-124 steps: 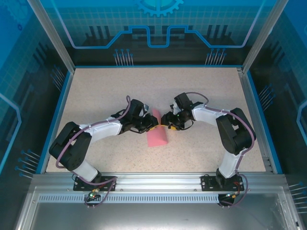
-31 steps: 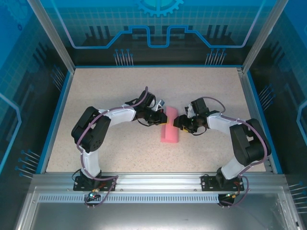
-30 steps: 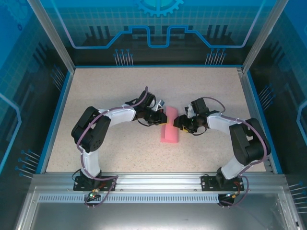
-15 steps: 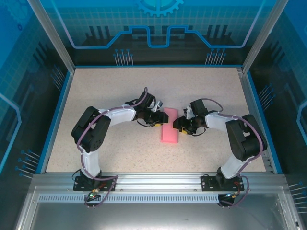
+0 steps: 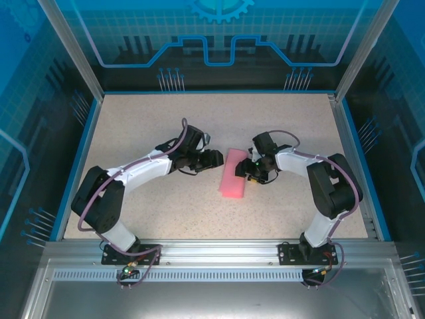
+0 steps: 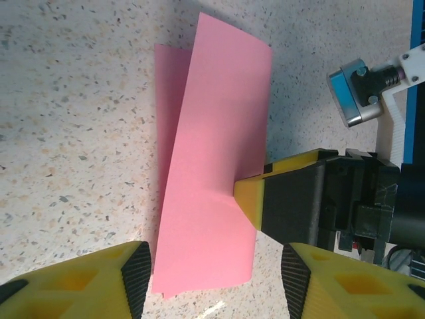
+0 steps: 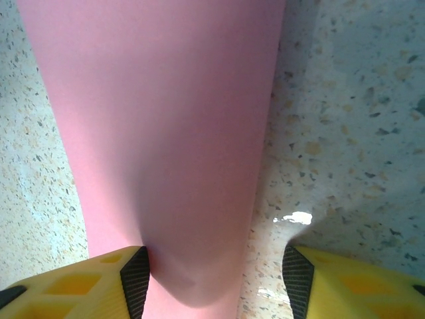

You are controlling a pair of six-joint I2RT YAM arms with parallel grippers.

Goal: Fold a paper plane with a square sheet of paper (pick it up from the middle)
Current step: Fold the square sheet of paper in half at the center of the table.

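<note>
The square sheet of paper point(image 5: 232, 182) is pink and lies on the table folded over into a long strip, its upper layer slightly askew over the lower one point(image 6: 212, 166). A paper plane is out of view. My left gripper point(image 5: 216, 159) is open just left of the strip, its fingertips point(image 6: 136, 272) apart and short of the paper's near end. My right gripper point(image 5: 250, 171) is open at the strip's right edge. One of its yellow fingers point(image 6: 250, 199) touches that edge, and in the right wrist view the paper point(image 7: 159, 133) runs up from between its jaws.
The speckled tabletop point(image 5: 153, 126) is bordered by a blue rim, with metal frame posts at the corners. The aluminium base rail point(image 5: 212, 256) carrying both arms runs along the near edge.
My left gripper has opened, let go of the paper and drawn back to the left. The strip has settled flatter. My right gripper stayed open and shifted a little to the right.
</note>
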